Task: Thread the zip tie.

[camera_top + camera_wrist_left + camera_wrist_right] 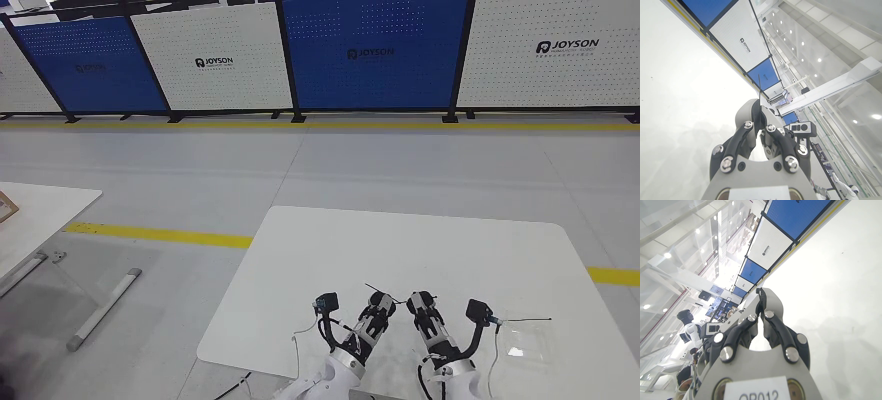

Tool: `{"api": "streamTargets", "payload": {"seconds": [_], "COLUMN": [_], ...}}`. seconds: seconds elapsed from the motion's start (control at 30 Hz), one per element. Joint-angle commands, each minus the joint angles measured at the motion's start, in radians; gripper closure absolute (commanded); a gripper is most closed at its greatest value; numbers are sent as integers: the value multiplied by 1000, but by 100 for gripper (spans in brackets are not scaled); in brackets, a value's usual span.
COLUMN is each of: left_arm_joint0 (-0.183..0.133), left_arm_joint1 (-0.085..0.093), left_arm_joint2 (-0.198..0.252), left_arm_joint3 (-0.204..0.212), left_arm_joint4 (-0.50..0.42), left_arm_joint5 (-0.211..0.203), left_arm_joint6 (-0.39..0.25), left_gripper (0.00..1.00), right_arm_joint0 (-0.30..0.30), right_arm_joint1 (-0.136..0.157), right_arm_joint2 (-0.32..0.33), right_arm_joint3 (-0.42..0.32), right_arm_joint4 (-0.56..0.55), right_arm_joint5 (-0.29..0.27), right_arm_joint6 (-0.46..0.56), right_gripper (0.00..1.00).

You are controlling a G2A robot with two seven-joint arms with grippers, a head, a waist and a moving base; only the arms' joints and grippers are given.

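Top view puts my left gripper (379, 304) and right gripper (420, 301) side by side at the table's (420, 240) near edge, both pointing towards its far edge; left is clamped on the tie (759, 89), whose strap runs crosswise through its fingertips; right is clamped on the head (758, 291), just beside; I judge the strap must swing across into that head.

Zip tie (759, 91) black | table (420, 250) white | panels (375, 55) blue and white, dotted | floor line (160, 235) yellow | floor (400, 160) pale grey
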Motion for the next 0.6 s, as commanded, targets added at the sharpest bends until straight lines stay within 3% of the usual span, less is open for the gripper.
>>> {"api": "streamTargets", "payload": {"seconds": [0.0, 0.57], "left_arm_joint0": [2, 9], "left_arm_joint1": [-1, -10], "left_arm_joint2": [-3, -10], "left_arm_joint3": [-1, 0], "left_arm_joint4": [1, 26], "left_arm_joint5": [0, -3], "left_arm_joint6": [3, 2], "left_gripper": [100, 100], "right_arm_joint0": [-8, -46], "right_arm_joint1": [1, 1], "right_arm_joint2": [9, 39], "right_arm_joint3": [-1, -29], "right_arm_joint4": [4, -1], "right_arm_joint5": [-12, -26], "right_arm_joint6": [-6, -13], "right_gripper": [100, 100]}}
